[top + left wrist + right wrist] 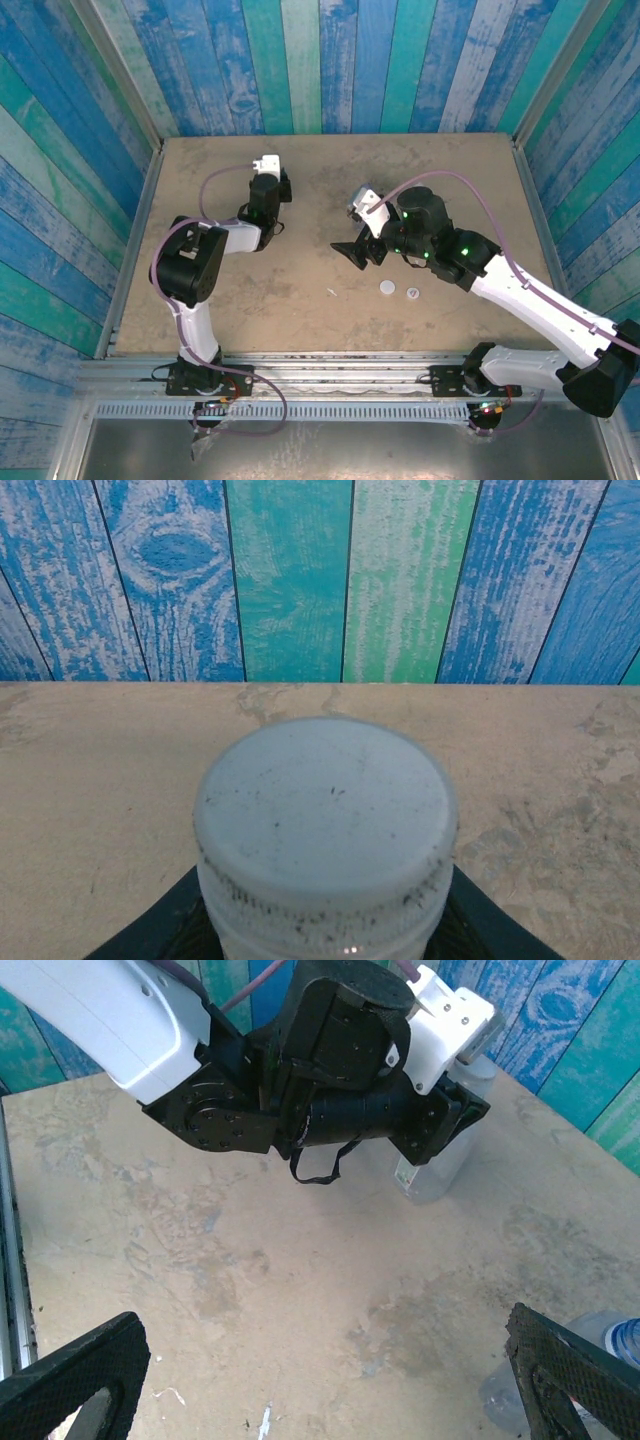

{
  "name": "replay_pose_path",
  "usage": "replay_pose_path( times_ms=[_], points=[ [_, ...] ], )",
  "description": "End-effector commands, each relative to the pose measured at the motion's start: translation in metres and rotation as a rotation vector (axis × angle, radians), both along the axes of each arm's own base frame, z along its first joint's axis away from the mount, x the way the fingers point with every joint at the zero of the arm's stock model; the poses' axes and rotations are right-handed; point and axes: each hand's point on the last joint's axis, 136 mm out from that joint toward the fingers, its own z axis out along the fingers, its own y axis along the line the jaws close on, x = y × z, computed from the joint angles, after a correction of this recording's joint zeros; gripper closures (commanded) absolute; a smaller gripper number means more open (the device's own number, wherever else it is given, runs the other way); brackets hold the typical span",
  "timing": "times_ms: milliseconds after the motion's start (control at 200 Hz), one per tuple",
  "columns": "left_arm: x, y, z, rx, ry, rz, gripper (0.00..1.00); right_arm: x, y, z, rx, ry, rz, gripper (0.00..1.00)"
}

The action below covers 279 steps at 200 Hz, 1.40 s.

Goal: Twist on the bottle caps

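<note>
Blue and green painted planks (330, 60) wall in a tan, scuffed table (220, 310). The left gripper (436, 1130) is clenched around a clear bottle (430, 1175), which stands toward the back of the table, left of centre. In the left wrist view, its dark fingers (150, 942) flank the neck just under a white cap (325, 800). That cap sits on the bottle's neck, its flat top scuffed and its ribbed skirt grimy. I cannot tell how tightly it is threaded.

The right gripper (320, 1390) hangs near the table's middle with its jaws spread wide and nothing between them, pointing toward the left arm. A second bottle (605, 1338), clear with a bit of blue on it, stands just beside the finger at the right edge of the right wrist view.

Nearer the arm bases, one loose cap (387, 289) and another loose cap (411, 293) lie flat, close together but apart. A small white scrap (330, 292) lies to their left.
</note>
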Motion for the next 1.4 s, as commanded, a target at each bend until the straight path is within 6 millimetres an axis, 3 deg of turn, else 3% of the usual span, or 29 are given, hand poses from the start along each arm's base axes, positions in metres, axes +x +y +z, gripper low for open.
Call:
replay_pose_path(
  times_ms=[0,877,1202,1317,1393],
  points=[
    [0.002,0.002,-0.017,-0.012,0.033,0.009,0.66,0.004,0.0,0.0,0.003,-0.005,-0.016,0.05],
    [0.002,0.001,-0.024,0.007,0.09,0.006,0.42,0.006,-0.004,-0.001,-0.002,-0.009,-0.031,0.06],
    [-0.003,-0.003,-0.012,-0.013,0.065,-0.027,0.16,0.008,-0.011,0.005,0.021,-0.014,-0.069,0.05],
    [-0.009,-0.001,-0.002,-0.018,0.038,-0.032,0.12,0.016,-0.02,0.007,0.044,-0.015,-0.127,0.04],
    [-0.014,0.0,0.006,-0.02,0.011,-0.033,0.04,0.026,-0.03,0.009,0.062,-0.02,-0.202,0.03]
  ],
)
